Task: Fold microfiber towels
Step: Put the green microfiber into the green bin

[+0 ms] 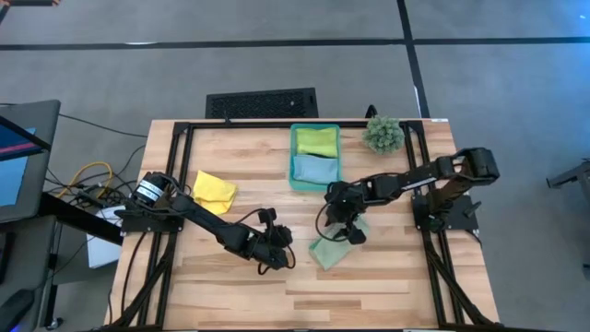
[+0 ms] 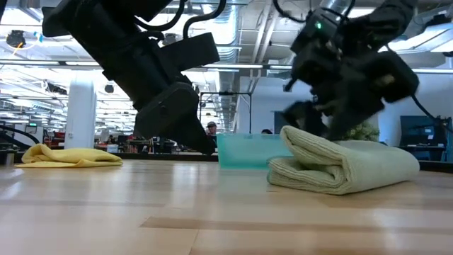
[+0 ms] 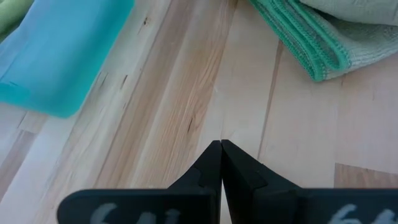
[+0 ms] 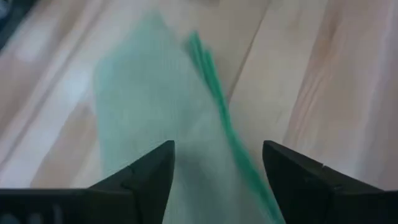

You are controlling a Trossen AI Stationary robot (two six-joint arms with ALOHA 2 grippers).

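A pale green towel [image 1: 330, 249] [image 2: 347, 166] lies folded over on the wooden table, right of centre, its stitched edges [image 3: 305, 37] stacked. My right gripper [image 1: 343, 226] [image 4: 217, 155] hangs open just over the towel's far end, one finger on either side of its green hem [image 4: 208, 68]. My left gripper [image 1: 279, 258] [image 3: 221, 146] is shut and holds nothing; it sits low over bare wood left of that towel. A yellow towel [image 1: 214, 189] [image 2: 67, 156] lies crumpled at the table's left. A lime green towel [image 1: 316, 140] and a light blue towel [image 1: 315, 169] lie in the teal bin [image 1: 293, 157]. My right gripper comes at the pale green towel slanting down from the table's right and far side, its open fingers [image 4: 149, 174] over the folded upper layer. I cannot tell whether they touch the cloth. The towel lies flat on the table.
The teal bin [image 2: 248, 149] stands at the far middle of the table, just beyond both grippers. A small spiky green plant [image 1: 383, 134] sits at the far right. A black frame [image 1: 175, 184] runs round the table's edges. Bare wood stretches along the near side.
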